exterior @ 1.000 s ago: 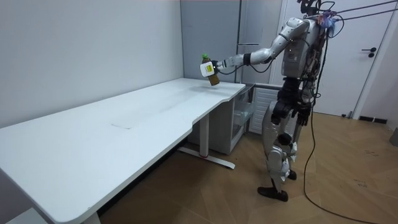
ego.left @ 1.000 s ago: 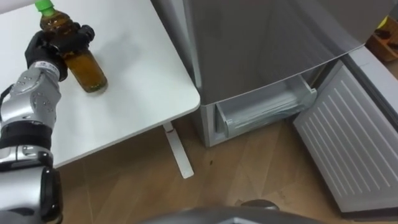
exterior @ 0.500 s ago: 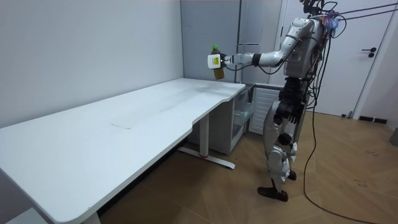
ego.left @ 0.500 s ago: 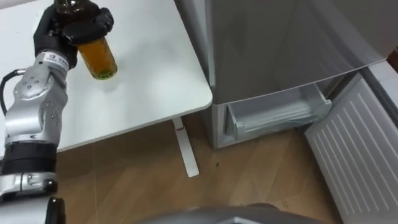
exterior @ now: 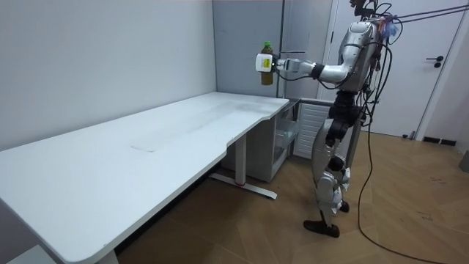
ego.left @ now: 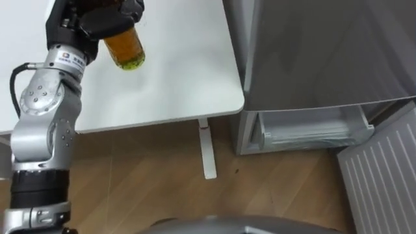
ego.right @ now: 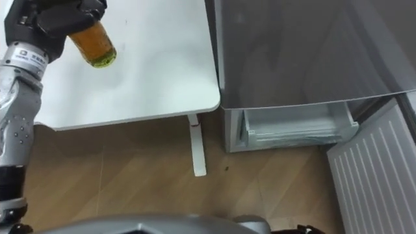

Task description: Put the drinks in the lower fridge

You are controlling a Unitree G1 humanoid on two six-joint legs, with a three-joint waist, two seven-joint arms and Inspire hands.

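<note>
1. I see a long white desk (exterior: pixel 146 139) on white legs (exterior: pixel 239 163), set along a plain pale wall (exterior: pixel 95 51) on the room view's left.
2. Just past the desk's far corner stands a tall grey fridge (exterior: pixel 304 29). Its lower drawer (ego.left: pixel 312 130) is pulled out, and its lower door (ego.left: pixel 383 175) is swung open.
3. The floor (exterior: pixel 410 220) is light wood planking.
4. A white door (exterior: pixel 432 95) with a dark handle (exterior: pixel 437 61) stands shut on the room view's right.
5. The light looks even and soft.

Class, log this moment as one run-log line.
left hand: shut on amber drink bottle with green cap | bottle: held above white table | grey fridge's lower door: open
</note>
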